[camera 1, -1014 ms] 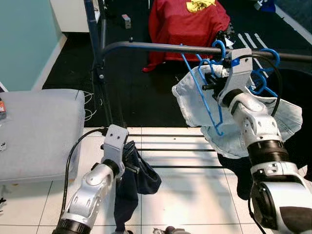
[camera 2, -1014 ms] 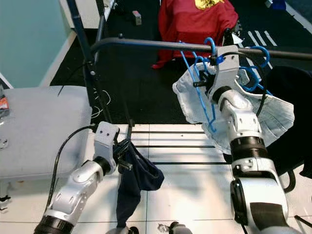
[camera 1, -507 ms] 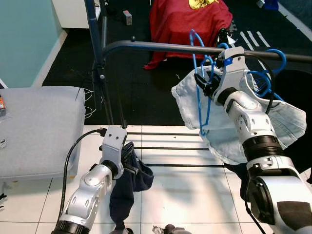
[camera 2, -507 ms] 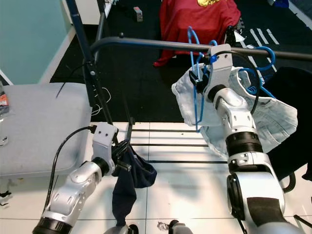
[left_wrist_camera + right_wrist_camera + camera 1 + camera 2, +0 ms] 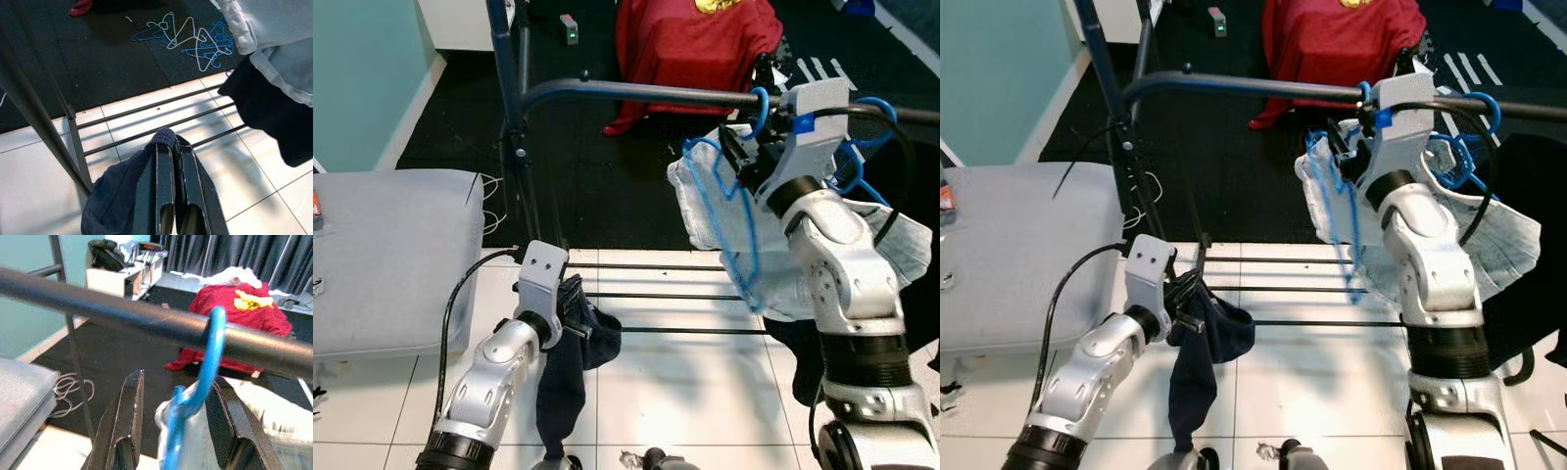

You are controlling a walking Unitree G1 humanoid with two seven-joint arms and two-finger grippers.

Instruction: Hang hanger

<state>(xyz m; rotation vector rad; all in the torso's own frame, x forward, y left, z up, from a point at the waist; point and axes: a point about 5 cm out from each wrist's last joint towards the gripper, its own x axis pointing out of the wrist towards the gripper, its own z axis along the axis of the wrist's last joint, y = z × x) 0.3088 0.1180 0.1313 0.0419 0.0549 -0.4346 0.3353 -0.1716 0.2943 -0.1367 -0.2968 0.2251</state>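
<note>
Two grippers at work. Right gripper [image 5: 171,431], upper right of the head views, fingers apart either side of the blue hanger [image 5: 208,367], whose hook sits over the dark rail [image 5: 122,311]; pale garment [image 5: 744,235] hanging behind the empty hanger. Left gripper [image 5: 172,186], lower left, fingers pressed together on a dark navy cloth [image 5: 570,362] dangling over white floor tiles [image 5: 685,392]. Red fabric heap [image 5: 690,44] at top centre; grey cushion [image 5: 386,255] at left.
</note>
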